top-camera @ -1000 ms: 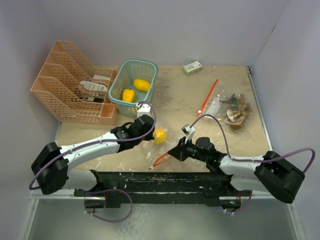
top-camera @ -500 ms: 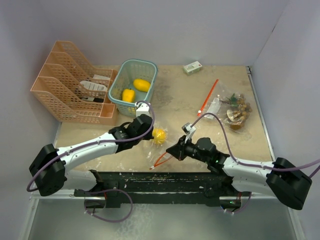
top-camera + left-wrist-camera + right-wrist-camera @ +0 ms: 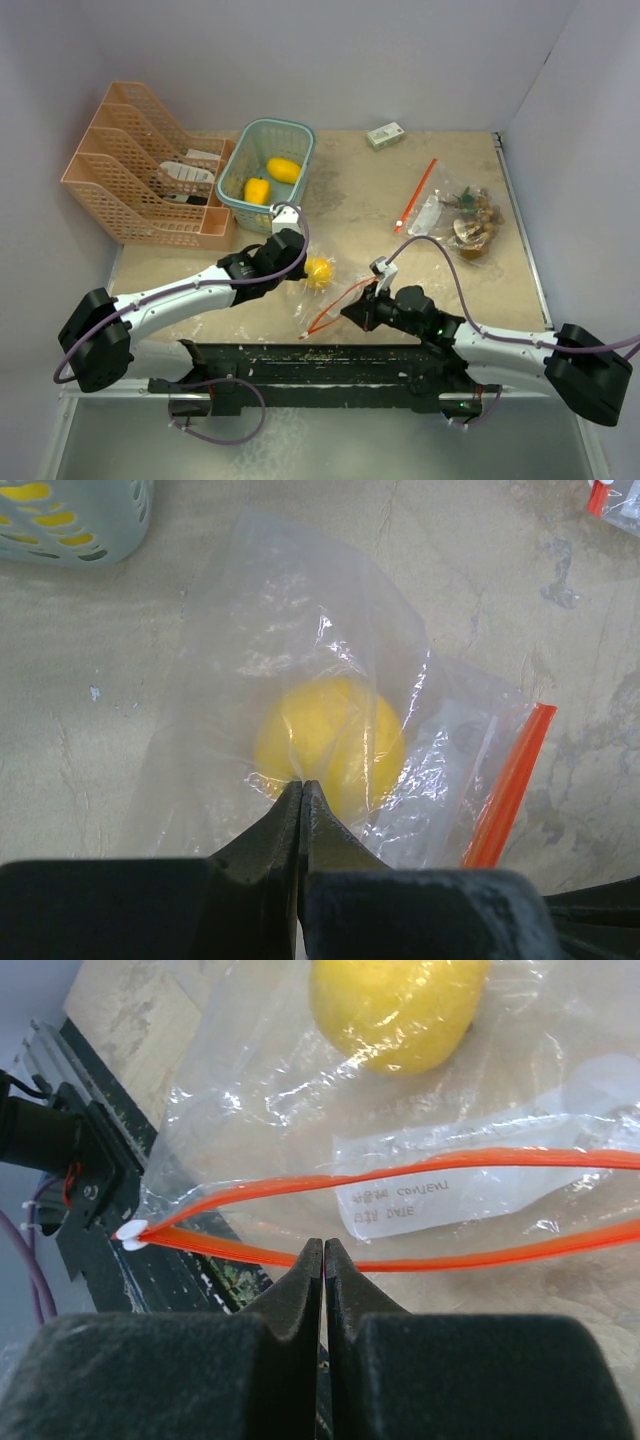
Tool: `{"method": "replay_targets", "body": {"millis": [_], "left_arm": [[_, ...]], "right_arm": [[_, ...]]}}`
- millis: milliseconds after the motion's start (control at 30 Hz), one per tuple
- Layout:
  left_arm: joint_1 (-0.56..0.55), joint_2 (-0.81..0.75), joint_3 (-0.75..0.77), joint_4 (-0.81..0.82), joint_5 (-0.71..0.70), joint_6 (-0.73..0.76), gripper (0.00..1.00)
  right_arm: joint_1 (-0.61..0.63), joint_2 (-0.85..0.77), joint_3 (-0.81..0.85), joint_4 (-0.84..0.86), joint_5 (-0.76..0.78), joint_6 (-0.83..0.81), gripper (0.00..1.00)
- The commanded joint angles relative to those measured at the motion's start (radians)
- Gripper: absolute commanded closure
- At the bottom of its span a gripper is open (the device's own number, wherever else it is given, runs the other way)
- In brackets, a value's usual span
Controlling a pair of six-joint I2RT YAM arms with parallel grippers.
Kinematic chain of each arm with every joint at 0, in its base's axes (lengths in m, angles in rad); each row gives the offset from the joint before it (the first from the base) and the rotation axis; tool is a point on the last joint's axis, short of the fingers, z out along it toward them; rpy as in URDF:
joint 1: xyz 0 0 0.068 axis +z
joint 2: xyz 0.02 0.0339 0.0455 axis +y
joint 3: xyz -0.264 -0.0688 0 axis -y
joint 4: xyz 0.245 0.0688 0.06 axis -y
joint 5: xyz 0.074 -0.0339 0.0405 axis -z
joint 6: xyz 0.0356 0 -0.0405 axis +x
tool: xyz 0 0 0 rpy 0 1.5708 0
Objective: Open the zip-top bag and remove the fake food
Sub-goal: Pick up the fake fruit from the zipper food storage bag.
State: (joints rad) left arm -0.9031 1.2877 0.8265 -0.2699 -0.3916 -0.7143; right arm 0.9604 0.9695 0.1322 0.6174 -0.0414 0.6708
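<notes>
Top external view: the zip-top bag (image 3: 322,292) lies on the table (image 3: 350,200) just ahead of the arm bases, close to the middle of the near edge. I find one yellow fruit (image 3: 319,270) inside it, at the bag's 11 o'clock end, under the clear film. The orange zip strip (image 3: 338,300) is parted into a narrow loop, so the mouth stands open toward 4 o'clock.

The left gripper (image 3: 298,265) comes in from 8 o'clock. In its wrist view the jaws are pressed together on a fold of the clear film right against the fruit. The right gripper (image 3: 350,311) comes in from 4 o'clock. In its wrist view the jaws are closed on the nearer orange lip, while the other lip arches away above it. A white slider tab (image 3: 130,1232) sits at the end where the two lips meet, and a printed label (image 3: 440,1195) shows through the film.

Well apart, at 2 o'clock from the bag, a second bag (image 3: 462,215) lies flat with brownish and beige pieces inside; I cannot tell them apart at this size. Its orange strip runs along its left side. At 11 o'clock stands a teal basket (image 3: 290,132) holding two yellow fruits (image 3: 283,169). A peach file rack (image 3: 130,150) stands just beside it at 9 o'clock. A small white-green box (image 3: 385,134) lies at the far edge, at 1 o'clock.
</notes>
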Motion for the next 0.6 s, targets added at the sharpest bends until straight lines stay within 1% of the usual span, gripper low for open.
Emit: {"method": "replay_targets", "body": {"millis": [0,167,267,367,567], "left_arm": [[0.009,-0.015,0.002,0.036,0.008,-0.001,1.00],[0.010,-0.014,-0.002,0.037,0.014,-0.003,1.00],[0.010,-0.014,-0.004,0.040,0.019,-0.004,1.00],[0.011,-0.015,-0.005,0.041,0.022,-0.004,1.00],[0.010,-0.026,-0.013,0.036,0.022,-0.004,1.00]], "right_arm": [[0.005,0.012,0.031,-0.039,0.064,-0.006,0.96],[0.004,0.041,0.082,-0.092,0.120,-0.035,0.94],[0.005,0.065,0.120,-0.110,0.098,-0.041,0.93],[0.005,0.097,0.164,-0.100,0.112,-0.059,0.92],[0.005,0.249,0.256,-0.072,0.125,-0.108,0.89]]}}
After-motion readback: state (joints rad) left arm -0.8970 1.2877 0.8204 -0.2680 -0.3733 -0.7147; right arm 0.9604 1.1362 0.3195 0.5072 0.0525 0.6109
